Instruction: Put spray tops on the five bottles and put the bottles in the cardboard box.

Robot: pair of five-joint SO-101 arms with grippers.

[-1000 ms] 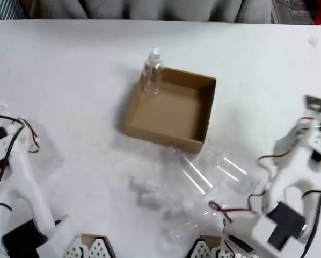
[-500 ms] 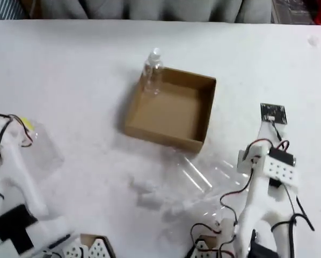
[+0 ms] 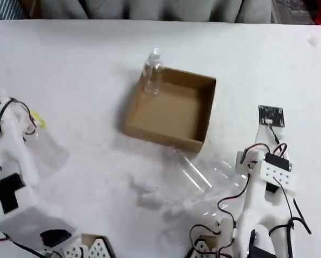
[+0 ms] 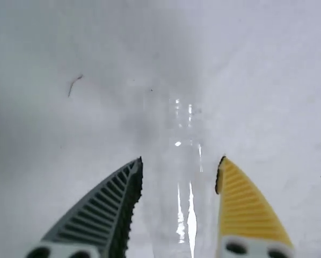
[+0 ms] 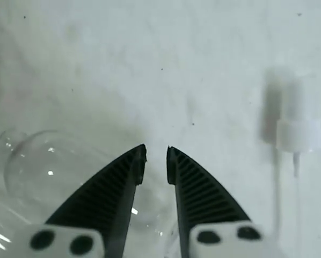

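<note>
The cardboard box [image 3: 171, 110] stands open at the table's middle. One clear bottle [image 3: 152, 70] with a spray top stands upright at its far left corner. Several clear bottles [image 3: 203, 172] lie in front of the box. My left gripper [image 4: 180, 161] is open, its grey and yellow fingers on either side of a lying clear bottle [image 4: 184, 183] without closing on it. My right gripper [image 5: 155, 149] is shut to a narrow slit with nothing in it, above the table beside a clear bottle [image 5: 42, 166]. A white spray top [image 5: 299, 134] lies to one side of it.
Whitish spray tops [image 3: 144, 188] lie among the bottles near the front. A small white piece [image 3: 312, 40] sits at the far right. Both arm bases [image 3: 90, 247] stand at the front edge.
The right arm swung in from the right edge and now points toward the far side. The left arm shifted right, bringing its yellow finger over the bottle at the left.
</note>
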